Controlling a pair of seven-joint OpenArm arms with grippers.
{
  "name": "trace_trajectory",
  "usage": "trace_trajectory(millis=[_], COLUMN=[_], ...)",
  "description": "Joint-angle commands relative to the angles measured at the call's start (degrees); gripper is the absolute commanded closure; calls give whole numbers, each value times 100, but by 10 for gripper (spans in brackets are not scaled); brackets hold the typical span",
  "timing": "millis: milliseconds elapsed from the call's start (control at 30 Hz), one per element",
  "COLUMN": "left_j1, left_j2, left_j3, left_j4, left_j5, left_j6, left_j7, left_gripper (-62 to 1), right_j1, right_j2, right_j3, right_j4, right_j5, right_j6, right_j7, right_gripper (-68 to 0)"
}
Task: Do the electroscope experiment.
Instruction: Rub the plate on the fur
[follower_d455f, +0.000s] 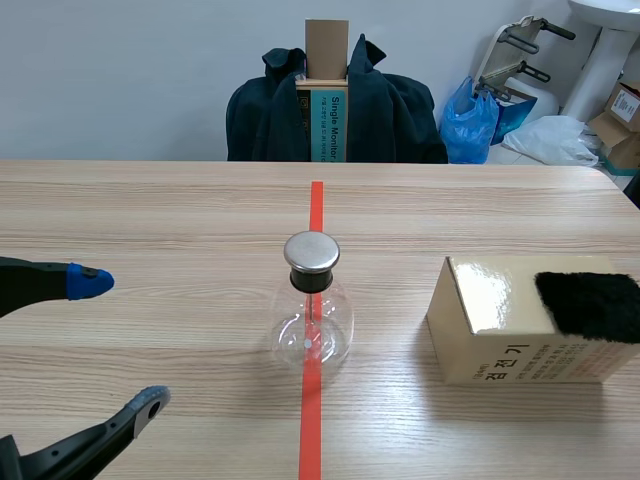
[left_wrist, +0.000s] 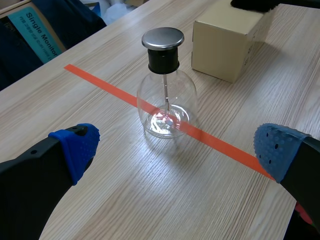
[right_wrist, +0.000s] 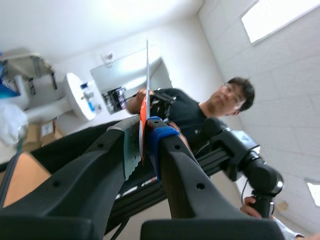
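Observation:
The electroscope (follower_d455f: 312, 310) is a clear glass flask with a black neck and a round metal cap, standing on the orange tape line mid-table. My left gripper (follower_d455f: 120, 342) is open at the table's left; in the left wrist view the electroscope (left_wrist: 165, 87) stands just ahead of the open left gripper (left_wrist: 177, 150), not touching its blue pads (left_wrist: 76, 145). In the right wrist view the right gripper (right_wrist: 145, 137) points upward, off the table, shut on a thin flat strip (right_wrist: 147, 75) seen edge-on, orange-red near the pads. The right arm does not show in the scene view.
A tan cardboard box (follower_d455f: 500, 330) stands right of the flask with a black furry pad (follower_d455f: 590, 303) on top. A chair draped with a dark jacket (follower_d455f: 390, 110) stands beyond the far edge. A person (right_wrist: 200, 112) appears behind the raised right gripper.

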Motion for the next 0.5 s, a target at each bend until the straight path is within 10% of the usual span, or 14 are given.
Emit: trace_trajectory(millis=[0,467], left_j1=[-13,-17], left_j2=[46,46], left_j3=[-15,0], left_j4=[31,20], left_j5=[-55,-42], left_j6=[-11,-13], left_j7=[-57,22], left_gripper=[-623,-623], right_j1=[4,4], right_j2=[74,70], right_j3=[85,59], right_j4=[155,741], right_j5=[50,57], right_j6=[-61,723], right_j7=[17,409], right_gripper=[-8,-8])
